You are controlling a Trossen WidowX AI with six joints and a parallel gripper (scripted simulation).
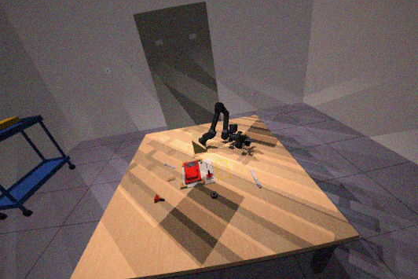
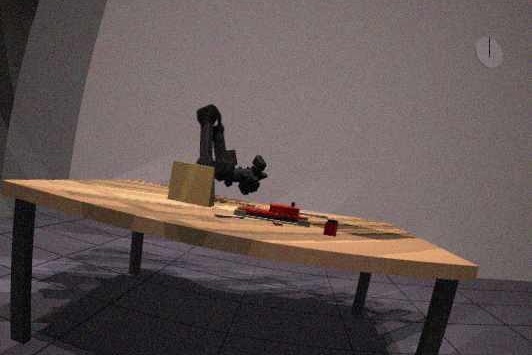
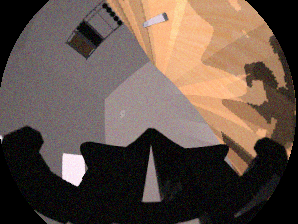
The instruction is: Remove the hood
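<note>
The toy car [image 1: 192, 177] [image 2: 250, 212] is red and sits on a whitish board with yellow-orange corner pieces. A raised red block [image 2: 284, 211] stands on it; I cannot tell for certain which red part is the hood. The marked area [image 1: 229, 169] is a thin yellow outline on the table beside the board, on its right in the top view. My gripper [image 1: 249, 142] [image 2: 266, 175] [image 3: 151, 131] is open, with nothing seen between its fingers. It is held sideways above the table near the arm, well away from the car and the outline. The car does not show in the wrist view.
A pale strip [image 1: 255, 178] [image 3: 155, 20] lies right of the outline. A black round part [image 1: 214, 195], a red-and-black part [image 1: 157, 199] [image 2: 330, 228] and a small tan piece [image 1: 171, 179] lie around the board. An upright panel [image 1: 199, 147] [image 2: 191, 183] stands by the arm.
</note>
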